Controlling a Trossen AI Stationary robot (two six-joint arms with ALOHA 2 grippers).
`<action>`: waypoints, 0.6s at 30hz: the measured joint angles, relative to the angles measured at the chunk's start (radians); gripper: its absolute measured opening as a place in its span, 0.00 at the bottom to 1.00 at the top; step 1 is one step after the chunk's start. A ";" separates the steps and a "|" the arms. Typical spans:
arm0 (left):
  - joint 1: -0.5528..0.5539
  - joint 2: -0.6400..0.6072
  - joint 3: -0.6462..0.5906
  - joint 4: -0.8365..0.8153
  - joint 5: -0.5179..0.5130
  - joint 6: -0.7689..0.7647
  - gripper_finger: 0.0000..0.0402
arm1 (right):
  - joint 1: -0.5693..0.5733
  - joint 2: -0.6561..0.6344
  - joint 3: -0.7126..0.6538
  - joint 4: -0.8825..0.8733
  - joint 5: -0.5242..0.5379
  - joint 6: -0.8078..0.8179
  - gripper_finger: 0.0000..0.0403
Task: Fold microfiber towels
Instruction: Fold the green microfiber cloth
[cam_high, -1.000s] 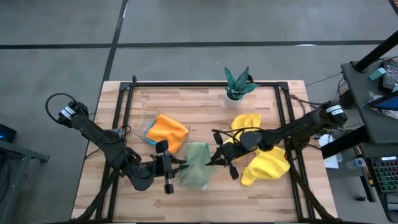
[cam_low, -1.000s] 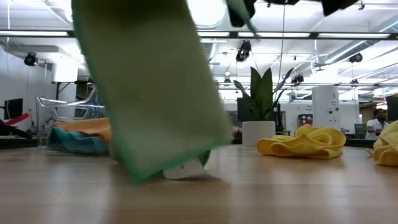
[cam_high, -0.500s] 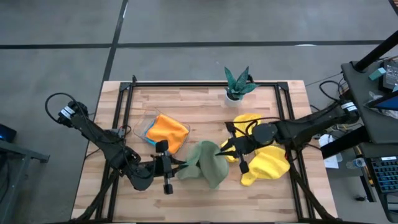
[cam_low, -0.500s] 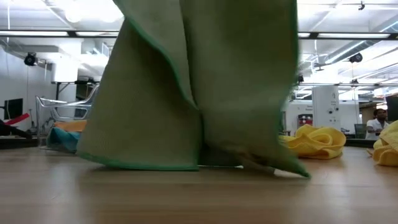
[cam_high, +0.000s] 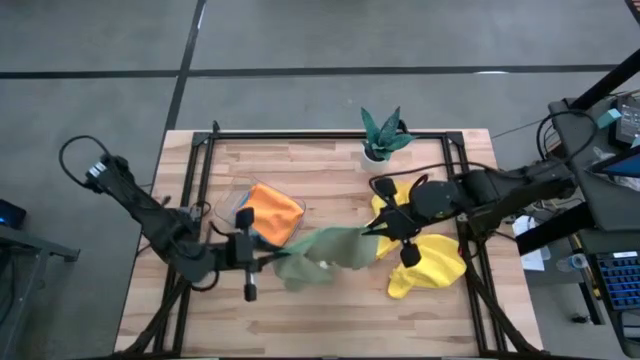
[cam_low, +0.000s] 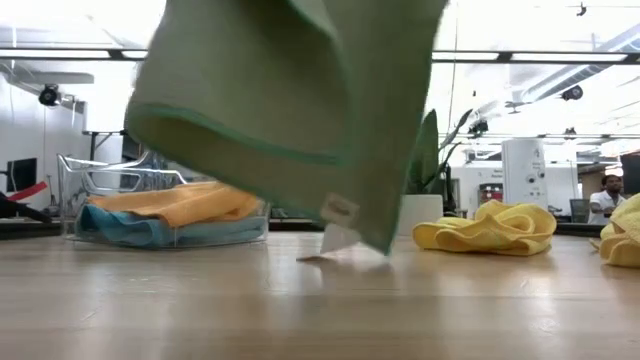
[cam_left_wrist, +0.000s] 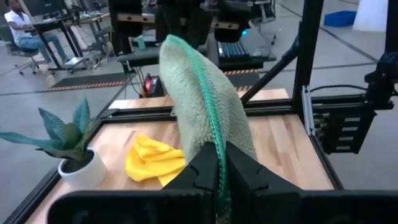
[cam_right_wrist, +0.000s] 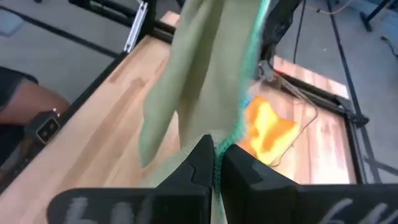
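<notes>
The pale green microfiber towel hangs stretched between my two grippers above the table's middle. My left gripper is shut on its left end and my right gripper on its right end. In the low view the green towel sags, and its lowest corner with a white label hangs close over the table. An orange towel lies on a blue one in the clear tray. Two yellow towels lie crumpled at the right. My left gripper pinches the green towel's hemmed edge between its two fingers, coming almost level from the table's left. The cloth rises past the fingertips and runs off toward the other arm. My right gripper pinches the teal-stitched hem between its two fingers, slanting down from the table's right. The cloth hangs slack in folds beyond the fingers, with one layer or several I cannot tell.
A small teal-leaved plant in a white pot stands at the far edge. A black frame rail runs around the table. Bare wood lies along the near edge.
Both grippers have risen and drawn apart, the left toward the table's left edge, the right toward the right and far edges. The green towel, whose lower edge lay on the table, is lifted and spread out between them.
</notes>
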 joint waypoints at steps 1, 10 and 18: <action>0.000 -0.014 0.000 -0.007 0.000 0.000 0.00 | -0.005 0.002 0.021 -0.011 0.001 -0.003 0.02; 0.006 -0.110 0.000 -0.040 0.055 -0.029 0.00 | -0.037 0.012 0.083 -0.118 0.103 -0.025 0.02; 0.008 -0.131 -0.001 -0.248 0.078 -0.187 0.00 | -0.058 0.010 0.084 -0.241 0.164 0.045 0.02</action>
